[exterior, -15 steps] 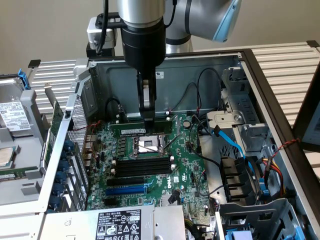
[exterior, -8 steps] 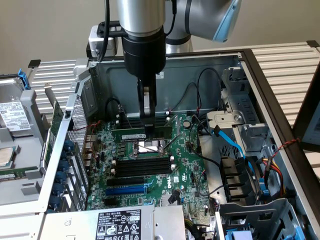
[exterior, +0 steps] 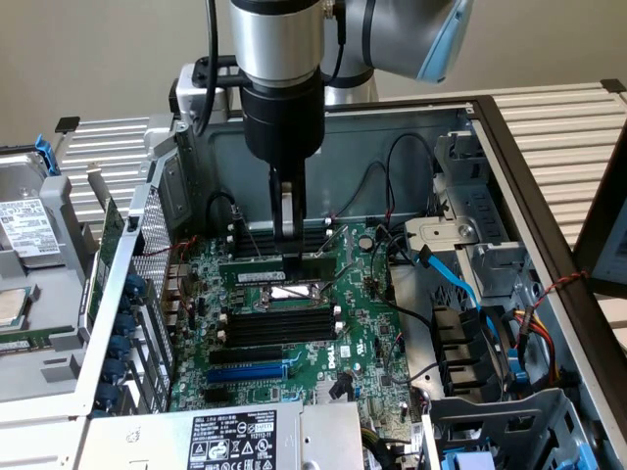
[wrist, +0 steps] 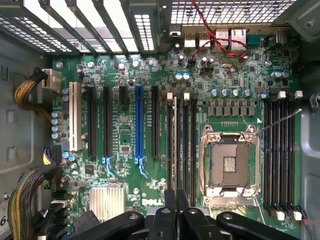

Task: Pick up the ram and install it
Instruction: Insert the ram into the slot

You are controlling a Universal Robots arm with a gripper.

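We see the gripper (exterior: 291,251) lowered into the open computer case (exterior: 509,147), its two narrow fingers drawn almost together and clenched on the ram (exterior: 260,261). The ram is a thin green stick held level and lengthwise across the motherboard (exterior: 362,343). In the exterior view it hangs from the fingertips in line with the processor socket (exterior: 284,291), with the bank of black slots (exterior: 279,325) nearer to us. In the wrist view we look down past the gripper (wrist: 175,212) onto the ram (wrist: 174,145) edge-on. There it is a pale thin line running parallel to the black slots (wrist: 186,150), between the blue slot (wrist: 138,125) and the processor socket (wrist: 231,162). We cannot tell whether its lower edge touches a slot.
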